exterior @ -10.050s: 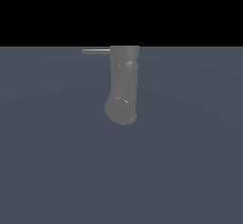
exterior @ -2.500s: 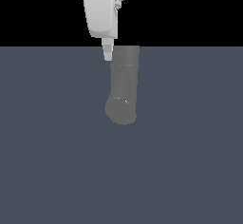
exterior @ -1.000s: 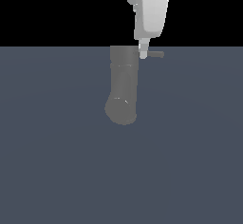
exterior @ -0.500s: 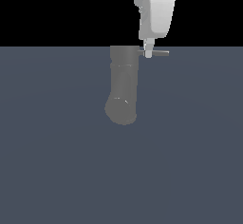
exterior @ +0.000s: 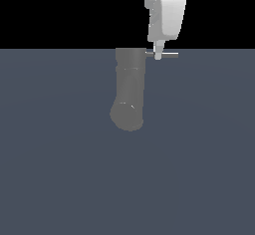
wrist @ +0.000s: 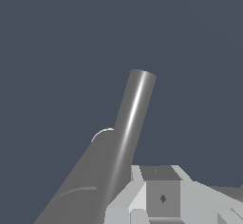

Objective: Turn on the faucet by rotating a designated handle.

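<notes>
Exterior view: my pincer (exterior: 158, 56) hangs over the handle (exterior: 169, 55) beside the faucet (exterior: 129, 92); whether it grips, I cannot tell.

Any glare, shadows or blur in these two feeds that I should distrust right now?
Exterior view: flat, even light, no cast shadows, so depth between the pincer and the handle is hard to judge; the top band is plain black. Wrist view: a bright streak of glare runs along the handle; edges stay sharp, with no blur.
</notes>
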### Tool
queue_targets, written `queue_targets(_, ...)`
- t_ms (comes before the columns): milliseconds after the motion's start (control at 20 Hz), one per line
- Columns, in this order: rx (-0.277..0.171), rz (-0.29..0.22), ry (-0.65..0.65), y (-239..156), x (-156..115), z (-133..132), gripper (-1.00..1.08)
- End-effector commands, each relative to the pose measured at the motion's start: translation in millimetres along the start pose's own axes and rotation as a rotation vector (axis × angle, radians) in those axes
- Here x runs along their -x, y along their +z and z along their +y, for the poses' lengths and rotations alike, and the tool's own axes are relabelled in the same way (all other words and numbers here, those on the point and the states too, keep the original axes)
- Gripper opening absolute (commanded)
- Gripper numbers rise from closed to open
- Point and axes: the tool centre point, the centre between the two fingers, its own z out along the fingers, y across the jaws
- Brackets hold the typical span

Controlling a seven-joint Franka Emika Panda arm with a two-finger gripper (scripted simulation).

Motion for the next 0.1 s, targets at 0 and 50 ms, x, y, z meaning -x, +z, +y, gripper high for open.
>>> queue_targets(0,-0.007,0.01,0.066,-0.8,-43.9,-0.8,-1.0)
queue_targets(50,-0.007,0.01,0.066,-0.8,-43.9,-0.8,-1.0)
